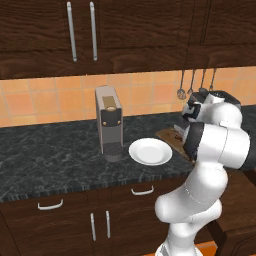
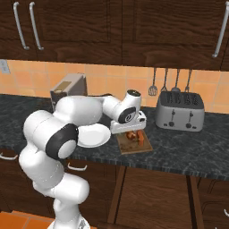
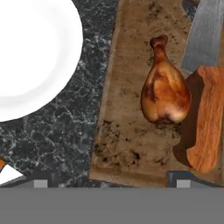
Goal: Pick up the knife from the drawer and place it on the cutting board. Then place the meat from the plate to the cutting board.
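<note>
Fingertips spread wide, nothing between, hovering over meat lying on cutting board beside knife, plate bare — both placements apparently done, only pulling away left.

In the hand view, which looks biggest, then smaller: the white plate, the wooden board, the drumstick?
1. cutting board, takes up the most picture
2. plate, nearly as much, though cut off by the edge, so unsure
3. meat, clearly smallest
</note>
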Motion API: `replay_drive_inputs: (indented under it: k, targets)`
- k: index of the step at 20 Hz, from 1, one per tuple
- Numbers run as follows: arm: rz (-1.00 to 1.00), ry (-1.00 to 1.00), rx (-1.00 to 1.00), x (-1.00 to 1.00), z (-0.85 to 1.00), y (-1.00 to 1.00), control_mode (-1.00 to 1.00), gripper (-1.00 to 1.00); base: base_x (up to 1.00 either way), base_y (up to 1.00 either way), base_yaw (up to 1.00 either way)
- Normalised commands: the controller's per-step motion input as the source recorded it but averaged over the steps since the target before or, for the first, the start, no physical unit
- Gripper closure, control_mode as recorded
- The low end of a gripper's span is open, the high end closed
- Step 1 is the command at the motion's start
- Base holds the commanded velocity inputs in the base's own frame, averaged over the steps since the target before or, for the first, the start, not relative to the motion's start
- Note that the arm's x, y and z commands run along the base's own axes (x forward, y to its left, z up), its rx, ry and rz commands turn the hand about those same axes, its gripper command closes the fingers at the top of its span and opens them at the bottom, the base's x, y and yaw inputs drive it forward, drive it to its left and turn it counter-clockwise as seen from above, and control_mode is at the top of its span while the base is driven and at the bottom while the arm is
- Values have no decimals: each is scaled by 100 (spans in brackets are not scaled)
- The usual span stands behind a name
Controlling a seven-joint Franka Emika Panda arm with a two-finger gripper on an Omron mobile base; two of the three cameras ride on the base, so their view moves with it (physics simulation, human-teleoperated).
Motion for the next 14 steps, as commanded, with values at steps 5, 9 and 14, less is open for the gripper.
replay_drive_inputs:
  k: [5,9,14]
  targets:
    - [-13,-3,4,-100,32,0,-100,-100,0,0,0]
    - [-8,0,1,-100,46,0,-100,-100,0,0,0]
    - [-8,0,0,-100,77,30,-100,-100,0,0,0]
